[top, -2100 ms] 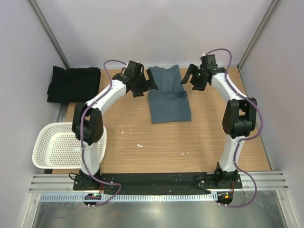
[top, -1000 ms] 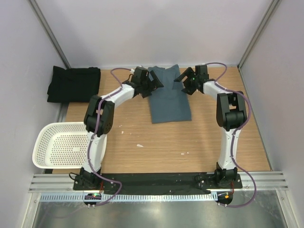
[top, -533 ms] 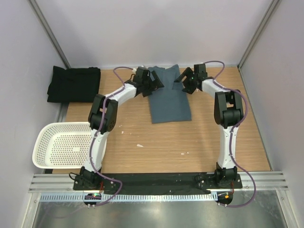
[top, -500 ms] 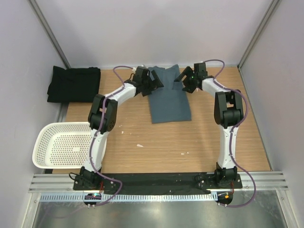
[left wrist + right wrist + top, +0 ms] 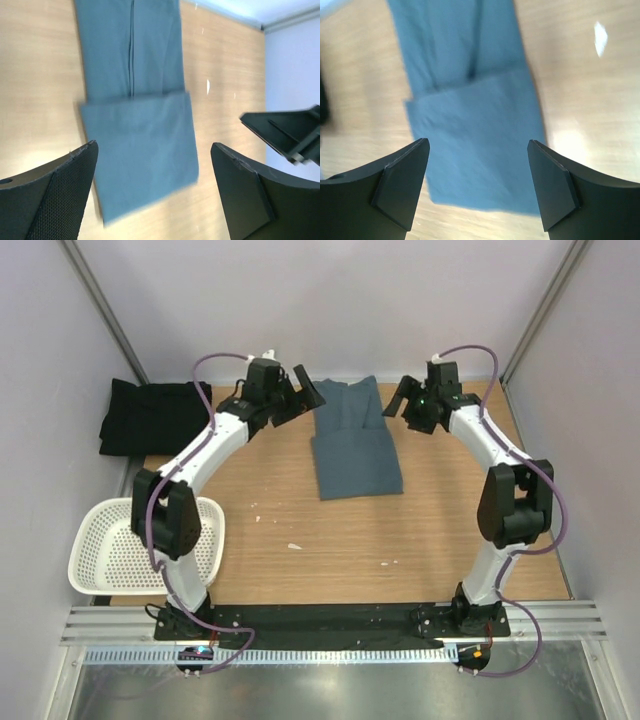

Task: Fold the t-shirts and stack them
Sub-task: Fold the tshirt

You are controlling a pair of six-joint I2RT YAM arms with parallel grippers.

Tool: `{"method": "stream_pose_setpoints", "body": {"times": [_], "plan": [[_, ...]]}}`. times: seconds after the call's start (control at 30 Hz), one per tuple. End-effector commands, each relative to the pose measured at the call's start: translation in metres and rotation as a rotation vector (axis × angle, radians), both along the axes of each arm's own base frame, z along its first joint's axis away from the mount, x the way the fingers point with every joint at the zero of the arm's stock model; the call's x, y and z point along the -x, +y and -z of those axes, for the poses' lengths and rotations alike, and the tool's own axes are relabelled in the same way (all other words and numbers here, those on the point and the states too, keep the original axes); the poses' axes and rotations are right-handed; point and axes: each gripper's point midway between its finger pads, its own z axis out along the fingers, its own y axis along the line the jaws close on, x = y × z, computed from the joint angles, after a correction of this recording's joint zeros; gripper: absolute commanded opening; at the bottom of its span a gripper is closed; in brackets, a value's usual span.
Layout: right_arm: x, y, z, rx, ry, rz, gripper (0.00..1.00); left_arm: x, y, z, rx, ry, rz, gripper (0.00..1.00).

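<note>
From above, the blue-grey shirt [image 5: 355,445] is lying at the upper middle of the bench [image 5: 300,570]. Its long axis is running up and down the frame, neck end pointing upward, while the black shirt [image 5: 155,417] is sitting at upper left. The left tool [image 5: 297,395] and right tool [image 5: 405,405] are hovering beside its upper corners, both wide and holding nothing. Both wrist views are showing a doubled panel toward the lower frame. Folding is seemingly halfway; next, both tools are likely needing to pinch the lower corners.
</note>
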Motion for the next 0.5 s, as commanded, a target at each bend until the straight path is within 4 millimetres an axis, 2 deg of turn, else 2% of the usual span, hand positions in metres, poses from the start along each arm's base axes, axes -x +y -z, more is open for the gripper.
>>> {"method": "stream_pose_setpoints", "body": {"times": [0.0,0.03,0.07,0.1,0.17,0.2,0.23,0.3,0.47], "plan": [[0.060,-0.019,0.055,0.106,0.188,-0.002,0.85,0.062,0.006,0.057,-0.020,0.229,-0.031,0.94],[0.069,-0.018,0.062,0.101,0.207,-0.007,0.85,0.071,0.004,0.065,-0.013,0.251,-0.034,0.93],[0.078,-0.017,0.067,0.092,0.221,-0.015,0.84,0.090,-0.002,0.080,-0.001,0.297,-0.033,0.92],[0.094,-0.019,0.084,0.096,0.259,-0.020,0.82,0.098,-0.006,0.087,0.007,0.317,-0.032,0.91],[0.107,-0.022,0.087,0.099,0.267,-0.016,0.81,0.116,-0.023,0.096,0.046,0.357,-0.008,0.88],[0.119,-0.023,0.097,0.101,0.297,-0.019,0.79,0.125,-0.025,0.106,0.040,0.384,-0.010,0.87],[0.123,-0.024,0.096,0.101,0.291,-0.020,0.77,0.131,-0.029,0.112,0.040,0.397,-0.004,0.85],[0.131,-0.025,0.103,0.103,0.305,-0.020,0.74,0.141,-0.035,0.121,0.035,0.414,-0.008,0.83],[0.132,-0.023,0.115,0.093,0.305,-0.020,0.67,0.143,-0.033,0.140,0.025,0.438,-0.037,0.72]]}}
